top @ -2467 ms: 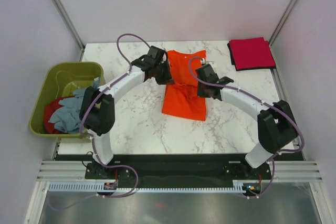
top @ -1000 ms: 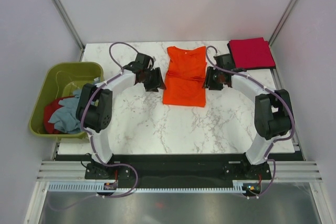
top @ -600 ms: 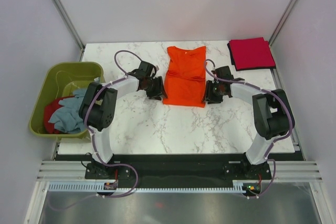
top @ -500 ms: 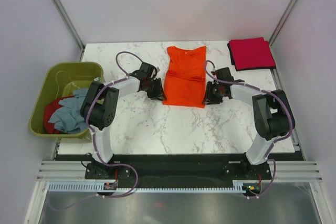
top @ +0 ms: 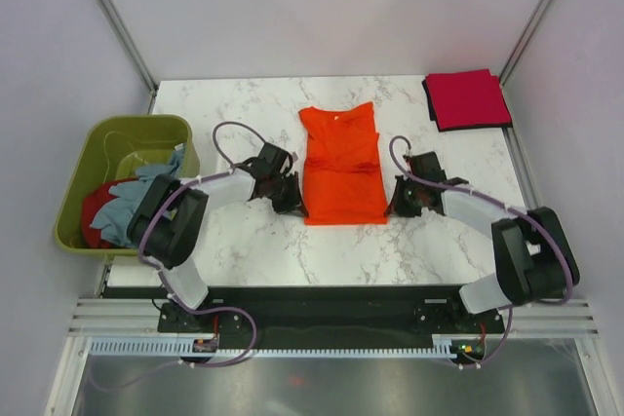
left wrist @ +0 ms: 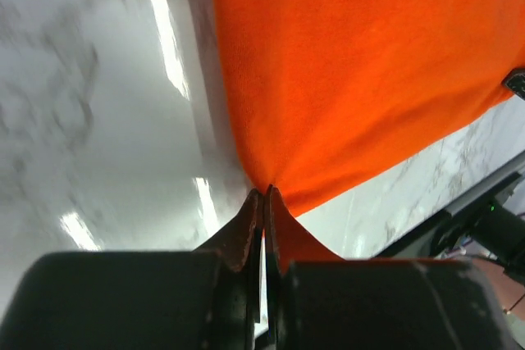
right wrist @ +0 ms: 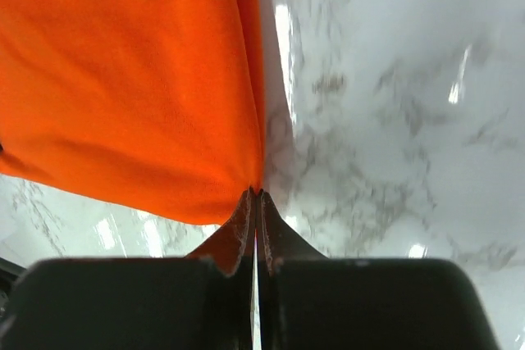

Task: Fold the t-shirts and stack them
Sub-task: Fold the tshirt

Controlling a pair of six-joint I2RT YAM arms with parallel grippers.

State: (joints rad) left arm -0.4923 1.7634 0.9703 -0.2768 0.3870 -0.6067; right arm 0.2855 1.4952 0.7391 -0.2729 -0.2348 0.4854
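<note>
I see the orange t-shirt (top: pixel 341 165) lying flat in the middle of the marble table (top: pixel 244 250). It is folded into a long narrow panel, collar at the far end, with soft creases across its middle. My left gripper (left wrist: pixel 264 196) is pinched tight on its near left corner. My right gripper (right wrist: pixel 254 194) is clamped on the near right corner, and the cloth is drawn to a point at each. A folded crimson t-shirt (top: pixel 466 98) sits at the far right corner. A grey-blue t-shirt (top: pixel 136 204) and a red t-shirt (top: pixel 93 213) lie bunched in the green tub (top: pixel 97 143).

Orange t-shirt (top: pixel 340 165) lies flat centrally, red t-shirt (top: pixel 466 98) folded far right, grey-blue t-shirt (top: pixel 132 207) crumpled left.
</note>
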